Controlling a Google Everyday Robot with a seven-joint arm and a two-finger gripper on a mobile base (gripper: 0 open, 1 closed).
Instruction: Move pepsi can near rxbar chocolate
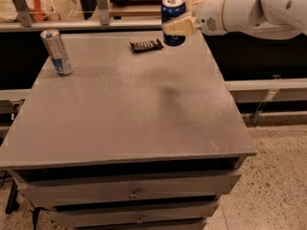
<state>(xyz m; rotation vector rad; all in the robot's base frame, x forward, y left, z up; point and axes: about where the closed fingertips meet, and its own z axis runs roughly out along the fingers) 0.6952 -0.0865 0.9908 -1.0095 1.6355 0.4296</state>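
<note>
The gripper [175,27] is clasping the pepsi can [171,8] by the table's [134,114] far edge, just beside the rxbar chocolate [146,45]

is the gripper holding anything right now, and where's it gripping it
The gripper holds the pepsi can upright, its fingers clamped across the can's side at about mid-height, at the table's far edge close to the rxbar.

My white arm [259,6] reaches in from the upper right, forearm roughly level. My gripper [173,24] sits at its tip, tan fingers [179,27] closed on the sides of the upright pepsi can [171,8].
</note>
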